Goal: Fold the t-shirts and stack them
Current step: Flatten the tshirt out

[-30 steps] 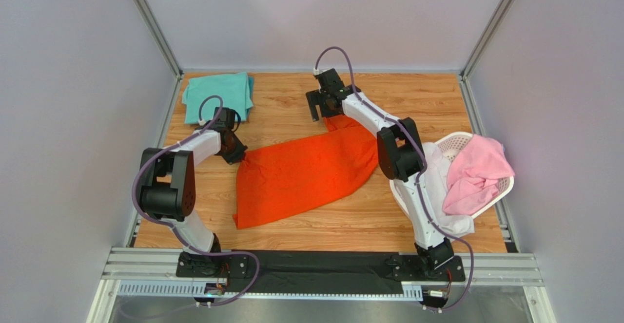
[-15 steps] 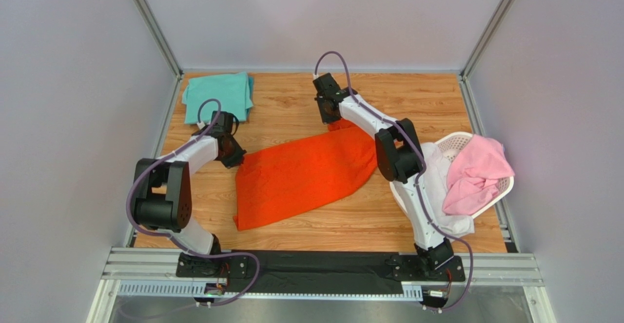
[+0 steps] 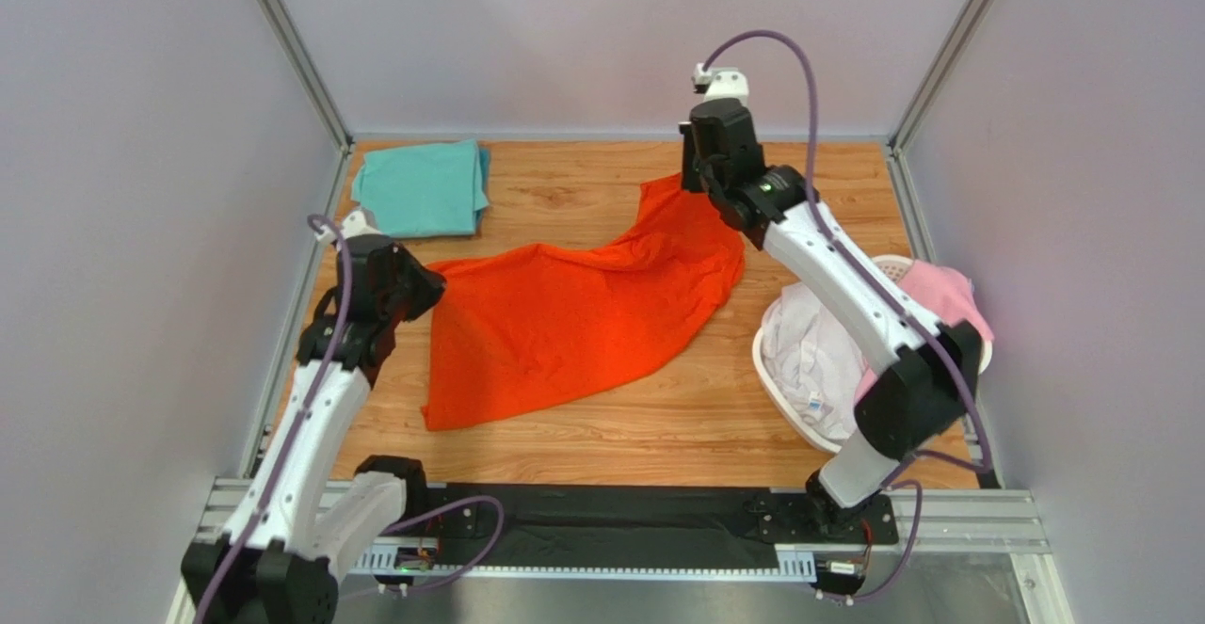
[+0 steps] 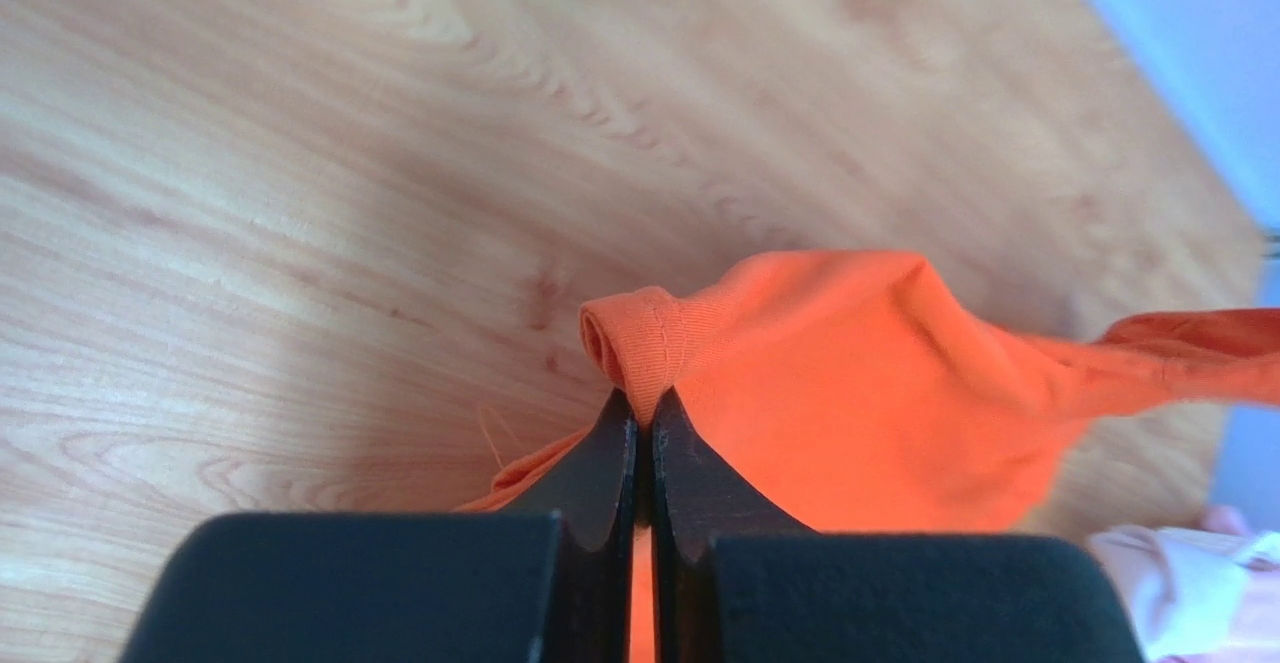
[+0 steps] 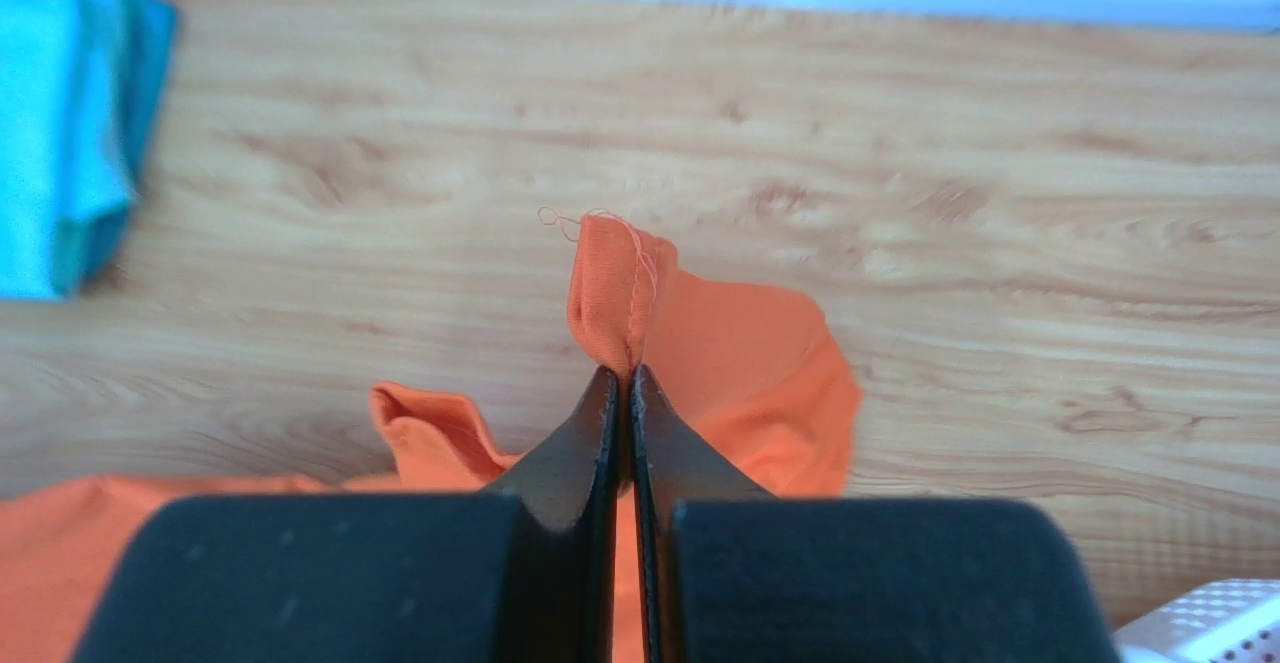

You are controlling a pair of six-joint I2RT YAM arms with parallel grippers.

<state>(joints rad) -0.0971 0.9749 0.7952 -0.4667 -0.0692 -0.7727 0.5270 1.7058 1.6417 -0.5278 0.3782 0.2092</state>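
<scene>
1. Two tools each pinch one orange-red t-shirt (image 3: 580,321), which is stretched between them over the middle of the table (image 3: 566,201).
2. The left tool (image 4: 636,401) has its fingers pressed together on a rolled, hemmed edge at the shirt's left corner. That corner is held well above the wood near the table's left side.
3. The right tool (image 5: 621,378) is clamped on a small peak of cloth with a loose thread. It holds this peak up near the back edge, so the shirt hangs down from it in a slope.
4. The rest of the orange-red t-shirt lies wrinkled on the table, and its near-left corner is well apart from both tools.
5. A folded teal t-shirt (image 3: 420,187) lies flat in the far-left corner, near the left tool but apart from the orange cloth.
6. A white perforated basket (image 3: 765,359) stands at the right side, just beside the orange shirt's right edge.
7. The right arm (image 3: 849,278) crosses over the basket and hides part of it.
8. A pink t-shirt (image 3: 951,295) is draped over the basket's far-right rim. A white cloth (image 3: 813,356), possibly another shirt, is bunched inside the basket.
</scene>
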